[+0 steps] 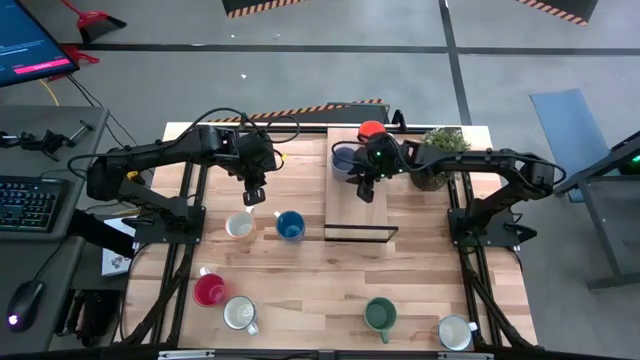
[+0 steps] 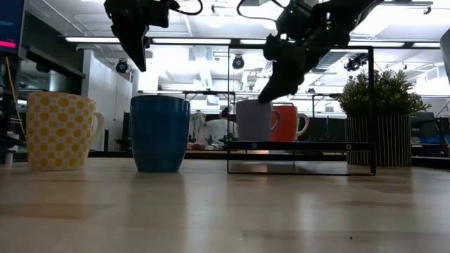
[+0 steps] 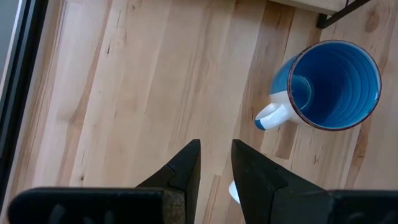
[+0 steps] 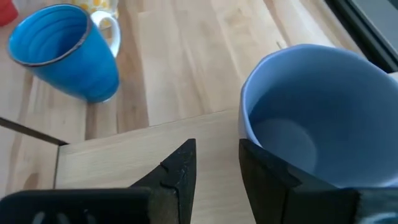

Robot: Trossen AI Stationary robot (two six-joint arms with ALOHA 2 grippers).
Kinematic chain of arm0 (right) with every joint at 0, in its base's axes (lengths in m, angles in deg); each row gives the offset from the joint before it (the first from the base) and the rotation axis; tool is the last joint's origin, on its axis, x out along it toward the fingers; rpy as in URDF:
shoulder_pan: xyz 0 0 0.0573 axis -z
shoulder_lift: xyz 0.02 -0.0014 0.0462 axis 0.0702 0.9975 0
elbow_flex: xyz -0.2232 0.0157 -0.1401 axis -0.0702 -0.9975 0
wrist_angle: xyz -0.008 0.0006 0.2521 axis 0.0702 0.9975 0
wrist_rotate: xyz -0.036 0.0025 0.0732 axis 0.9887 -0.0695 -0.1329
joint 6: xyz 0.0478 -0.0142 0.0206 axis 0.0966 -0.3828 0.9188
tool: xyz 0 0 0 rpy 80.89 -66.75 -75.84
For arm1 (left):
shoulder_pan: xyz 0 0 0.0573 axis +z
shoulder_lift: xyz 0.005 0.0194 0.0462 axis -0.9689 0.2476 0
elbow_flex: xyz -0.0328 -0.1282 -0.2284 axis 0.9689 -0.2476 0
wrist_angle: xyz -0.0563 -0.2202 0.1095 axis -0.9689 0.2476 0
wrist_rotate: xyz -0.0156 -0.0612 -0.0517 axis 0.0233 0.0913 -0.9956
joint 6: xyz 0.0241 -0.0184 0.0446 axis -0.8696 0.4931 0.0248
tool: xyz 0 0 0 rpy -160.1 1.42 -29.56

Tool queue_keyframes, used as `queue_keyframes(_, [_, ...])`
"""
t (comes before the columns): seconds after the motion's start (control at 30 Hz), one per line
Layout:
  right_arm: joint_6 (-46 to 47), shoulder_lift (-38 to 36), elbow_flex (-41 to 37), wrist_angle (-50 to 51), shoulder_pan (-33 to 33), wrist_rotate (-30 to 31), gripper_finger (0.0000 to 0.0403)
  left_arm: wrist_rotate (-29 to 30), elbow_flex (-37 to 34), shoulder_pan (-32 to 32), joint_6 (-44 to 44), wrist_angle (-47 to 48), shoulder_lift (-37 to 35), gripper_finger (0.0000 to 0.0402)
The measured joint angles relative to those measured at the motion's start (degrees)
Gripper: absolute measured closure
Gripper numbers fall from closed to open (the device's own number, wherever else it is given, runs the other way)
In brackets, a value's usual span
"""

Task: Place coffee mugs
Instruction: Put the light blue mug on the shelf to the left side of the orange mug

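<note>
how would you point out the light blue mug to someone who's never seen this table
Find the raised wooden platform at the table's far middle. The light blue mug stands at its back, beside an orange mug, with the right gripper next to it. It is the only pale blue one.

Both arms raised, left hand [image 1: 254,195] and right hand [image 1: 365,190] nearly closed
</note>
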Motion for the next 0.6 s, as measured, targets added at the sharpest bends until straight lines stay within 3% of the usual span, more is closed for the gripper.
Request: queue_keyframes(0.6, [-1.05,-0.02,0.0,-3.59,4.58,0.79,0.0289,0.02,0.0,0.0,0.96,0.0,0.0,0.0321])
